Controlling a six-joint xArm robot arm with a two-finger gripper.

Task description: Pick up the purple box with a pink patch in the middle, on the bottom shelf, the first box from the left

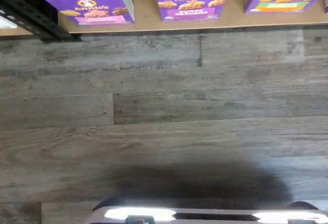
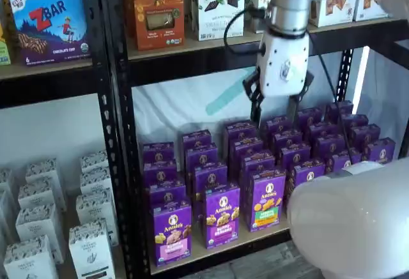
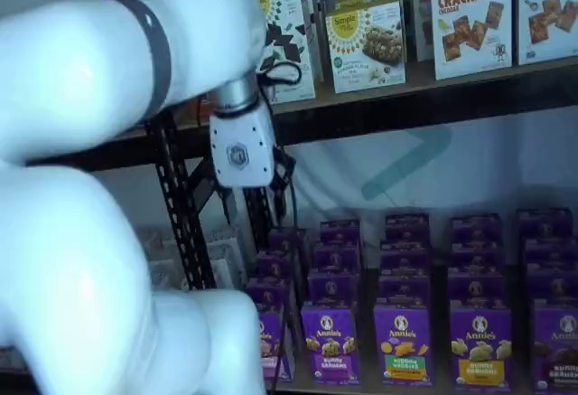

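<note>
The purple box (image 2: 171, 231) with its pale pink patch stands upright at the front of the leftmost row on the bottom shelf (image 2: 214, 255). The wrist view shows this purple box (image 1: 89, 3) on the tan board (image 1: 146, 8), beside the black upright. In a shelf view the purple box (image 3: 271, 345) is partly hidden by the white arm. My gripper (image 2: 275, 113) hangs open well above the floor in front of the shelf, right of and in front of the target, with nothing between its fingers. Its white body and dark fingers also show as the gripper (image 3: 253, 198) in front of the upright.
Same-sized purple cartons stand beside the target: one with a magenta patch (image 2: 222, 215), one with a green patch (image 2: 267, 199), more rows behind. A black perforated upright (image 2: 118, 132) borders the shelf on the left. The upper shelf (image 2: 192, 52) overhangs. A white arm link (image 2: 351, 221) fills the foreground.
</note>
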